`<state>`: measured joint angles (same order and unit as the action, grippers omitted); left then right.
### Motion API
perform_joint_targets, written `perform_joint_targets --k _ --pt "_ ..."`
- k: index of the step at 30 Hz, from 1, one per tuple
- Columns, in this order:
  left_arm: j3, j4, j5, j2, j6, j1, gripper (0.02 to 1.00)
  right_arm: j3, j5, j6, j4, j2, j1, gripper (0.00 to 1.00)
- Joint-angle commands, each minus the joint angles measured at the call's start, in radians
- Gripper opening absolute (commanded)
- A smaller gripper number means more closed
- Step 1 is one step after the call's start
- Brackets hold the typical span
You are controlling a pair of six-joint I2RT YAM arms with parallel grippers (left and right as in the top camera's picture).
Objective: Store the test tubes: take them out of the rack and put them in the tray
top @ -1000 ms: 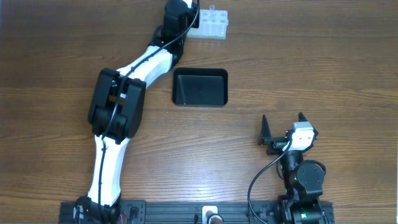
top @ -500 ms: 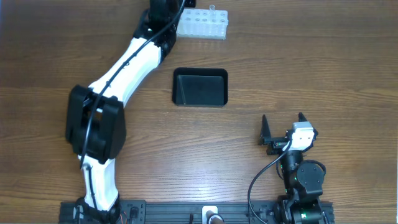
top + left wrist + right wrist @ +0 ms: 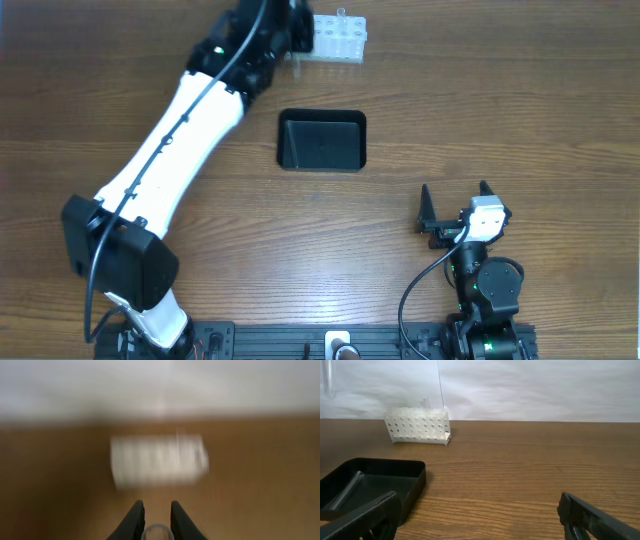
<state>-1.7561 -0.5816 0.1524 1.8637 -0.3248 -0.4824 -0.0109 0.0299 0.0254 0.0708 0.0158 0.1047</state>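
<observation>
Just off the rack (image 3: 340, 40), my left gripper (image 3: 156, 506) pulls clear, clamped on a tube (image 3: 156, 532), tray (image 3: 322, 162) next; right gripper (image 3: 455, 195) gapes empty.

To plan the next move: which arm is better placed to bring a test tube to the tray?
Left. The left gripper is by the rack and seems to hold a tube; the right gripper sits open near its base, holding nothing.
</observation>
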Motion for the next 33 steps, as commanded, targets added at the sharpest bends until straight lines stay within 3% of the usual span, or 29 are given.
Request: perform_joint_targets --k 1,8,33 --pt "0.000 -0.114 -0.014 0.055 -0.195 -0.064 0.040 0.006 0.009 0.003 0.001 -0.008 0.005 0.993" --pt "0.000 -0.179 -0.013 0.151 -0.215 -0.098 0.040 0.006 0.009 0.003 0.001 -0.008 0.005 0.991" --pt "0.001 -0.272 -0.037 0.286 -0.207 -0.036 0.038 0.006 0.009 0.003 0.001 -0.008 0.005 0.991"
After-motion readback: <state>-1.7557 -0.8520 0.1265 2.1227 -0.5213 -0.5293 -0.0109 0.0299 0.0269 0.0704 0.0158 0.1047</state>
